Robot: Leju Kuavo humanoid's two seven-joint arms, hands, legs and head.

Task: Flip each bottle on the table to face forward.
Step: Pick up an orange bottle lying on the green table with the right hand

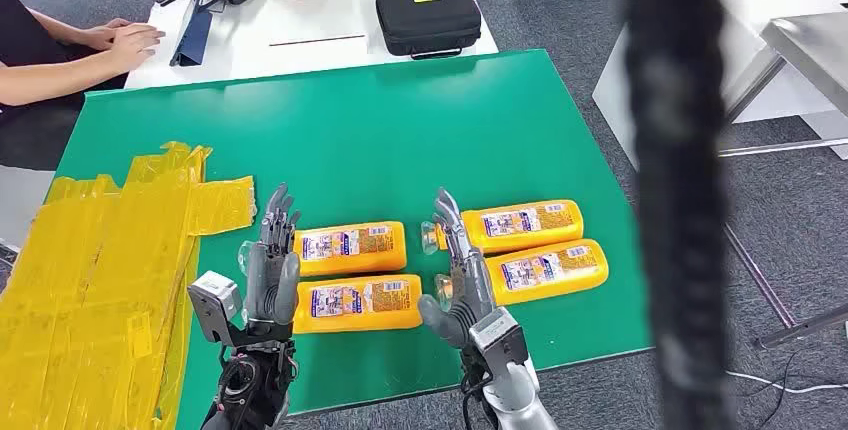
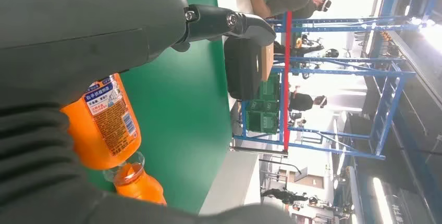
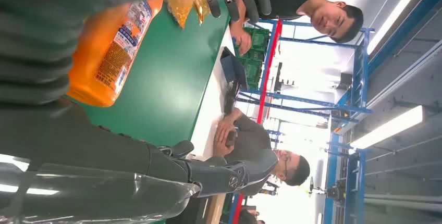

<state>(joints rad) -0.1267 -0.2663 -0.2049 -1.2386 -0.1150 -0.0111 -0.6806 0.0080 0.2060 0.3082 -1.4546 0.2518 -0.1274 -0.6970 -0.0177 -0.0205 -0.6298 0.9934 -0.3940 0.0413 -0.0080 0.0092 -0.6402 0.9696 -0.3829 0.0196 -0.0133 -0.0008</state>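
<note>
Four bottles point(image 1: 352, 248) lie label-up; smooth, stiff, likely slippery, best gripped across the flat sides. Left hand point(image 1: 270, 270) and right hand point(image 1: 458, 280) are held open, empty

Right hand point(image 3: 78, 130) hangs well above the green desk point(image 3: 156, 88), fingers spread, holding nothing. An orange bottle point(image 3: 107, 52) lies on the desk, white label up, beside the hand. Crinkled yellow tape point(image 3: 185, 5) sits past the bottle, two people beyond the desk's far edge.
</note>
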